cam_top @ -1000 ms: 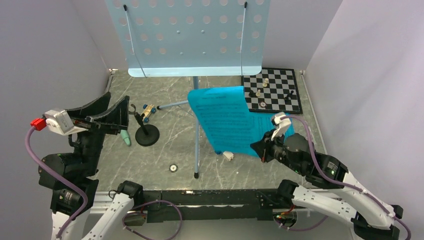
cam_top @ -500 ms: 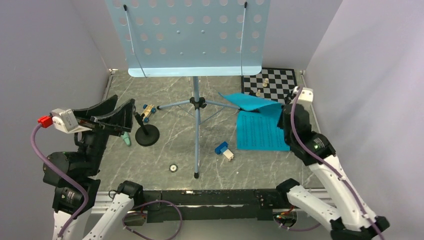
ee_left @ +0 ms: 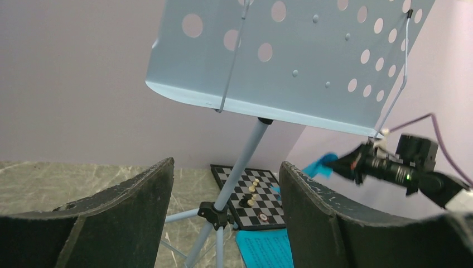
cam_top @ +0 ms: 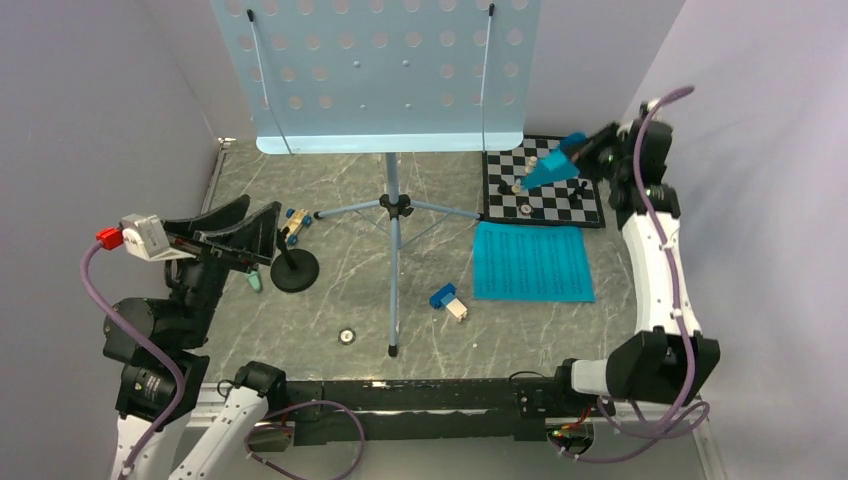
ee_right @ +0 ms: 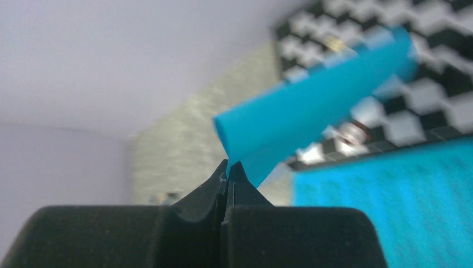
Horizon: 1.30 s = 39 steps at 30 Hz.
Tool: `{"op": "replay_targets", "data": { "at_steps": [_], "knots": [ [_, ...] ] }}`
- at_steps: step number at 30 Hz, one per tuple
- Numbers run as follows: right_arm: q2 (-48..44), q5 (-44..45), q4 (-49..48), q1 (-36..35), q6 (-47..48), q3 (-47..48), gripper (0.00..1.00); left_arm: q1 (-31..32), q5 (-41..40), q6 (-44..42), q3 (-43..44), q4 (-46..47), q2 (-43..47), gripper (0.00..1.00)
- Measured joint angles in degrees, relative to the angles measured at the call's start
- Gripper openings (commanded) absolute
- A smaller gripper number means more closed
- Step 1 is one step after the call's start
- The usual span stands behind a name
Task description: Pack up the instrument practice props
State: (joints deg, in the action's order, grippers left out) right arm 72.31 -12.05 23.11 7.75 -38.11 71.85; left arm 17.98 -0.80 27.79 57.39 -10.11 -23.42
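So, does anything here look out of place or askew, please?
Yes: the right fingers pinch one cyan page, curled up over the chessboard, while the other page lies flat on the table.

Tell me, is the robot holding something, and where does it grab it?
The right gripper pinches a cyan sheet-music page at its edge. The left gripper holds nothing.

Both arms [cam_top: 660, 290] have white links [cam_top: 650, 240] and black joints [cam_top: 640, 365]; a purple cable [cam_top: 84, 280] runs along each. The left claw [cam_top: 260, 208] has broad, black, curved fingers [ee_left: 334, 223], with a small red plug [cam_top: 108, 237] on its white wrist box [cam_top: 146, 234]
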Motion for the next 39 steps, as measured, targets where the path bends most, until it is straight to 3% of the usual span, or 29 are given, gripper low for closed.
{"op": "replay_targets", "data": {
  "at_steps": [4,7,12,18,25,30,34,39],
  "knots": [
    [5.31,-10.12,-6.16,-0.15,-7.15,13.42,0.00,0.00,0.98,1.03,-0.55,0.07,-0.35,0.73],
    [2.25,-11.58,-10.93,-0.28,-9.84,16.06,0.00,0.00,1.92,2.03,-0.76,0.96,-0.79,0.73],
    [-9.94,-12.33,-19.17,0.04,-14.32,-4.39,0.00,0.00,3.30,3.96,-4.20,2.43,-0.76,0.73],
    [-11.41,-10.91,-15.67,0.11,-14.84,-24.24,0.00,0.00,4.48,5.07,-6.14,1.51,-0.66,0.73],
    [-19.63,-7.67,-13.90,-0.07,-11.82,-27.28,0.00,0.00,5.90,7.08,-10.51,1.62,1.62,0.72],
    [-25.90,-5.31,-16.33,-0.20,-11.04,-35.21,0.00,0.00,6.58,8.07,-12.57,0.63,2.29,0.72],
    [-27.32,-4.50,-16.04,-0.20,-11.19,-44.37,0.00,0.00,6.99,8.31,-12.92,-0.42,2.97,0.72],
    [-27.52,-5.22,-15.74,-0.42,-11.63,-45.81,0.00,0.00,7.02,8.35,-12.92,-0.96,3.39,0.72]
  ]
}}
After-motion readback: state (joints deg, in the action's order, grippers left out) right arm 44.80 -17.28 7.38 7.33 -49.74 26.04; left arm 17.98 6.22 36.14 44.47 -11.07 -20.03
